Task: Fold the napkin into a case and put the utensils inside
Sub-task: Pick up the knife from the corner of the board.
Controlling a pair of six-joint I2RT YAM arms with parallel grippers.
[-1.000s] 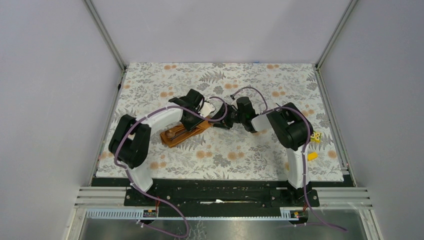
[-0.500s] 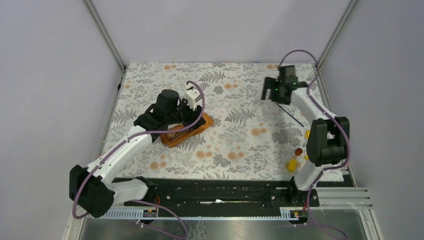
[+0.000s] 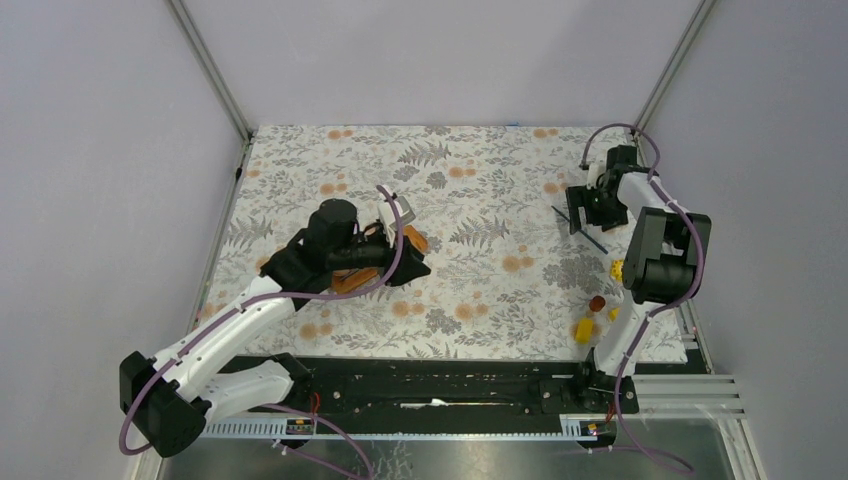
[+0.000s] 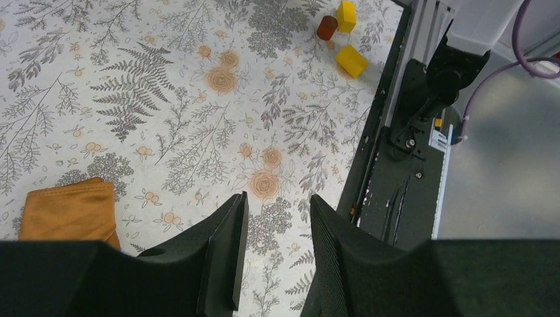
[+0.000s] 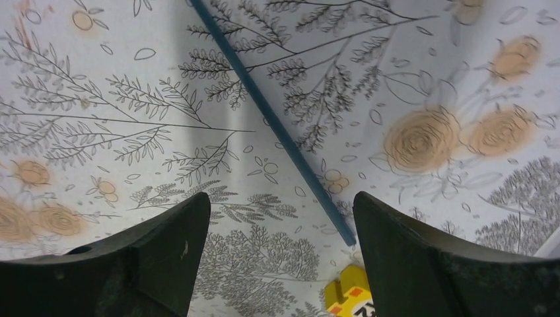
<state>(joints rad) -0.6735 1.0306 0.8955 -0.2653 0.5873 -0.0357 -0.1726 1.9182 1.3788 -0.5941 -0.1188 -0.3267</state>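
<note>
Utensil (image 5: 277, 125), slim dark shaft, flat on table (image 3: 480, 300) at far right, directly below R gripper (image 5: 279, 198); long axis diagonal, far-left to near-right, crossing the gap between the fingers, so prob. needs wrist yaw to close square across the shaft. R arm much nearer than L. R jaws wide open, empty, no contact w/ utensil visible. L gripper (image 4: 277, 198) parted only narrowly, empty, just beside case (image 4: 66, 211) at centre-left, well apart from utensil.

Orange-brown case (image 4: 66, 211), dark blue utensil (image 5: 264, 109), yellow blocks (image 4: 351, 61), grey-and-orange floral tablecloth (image 3: 480, 290).
</note>
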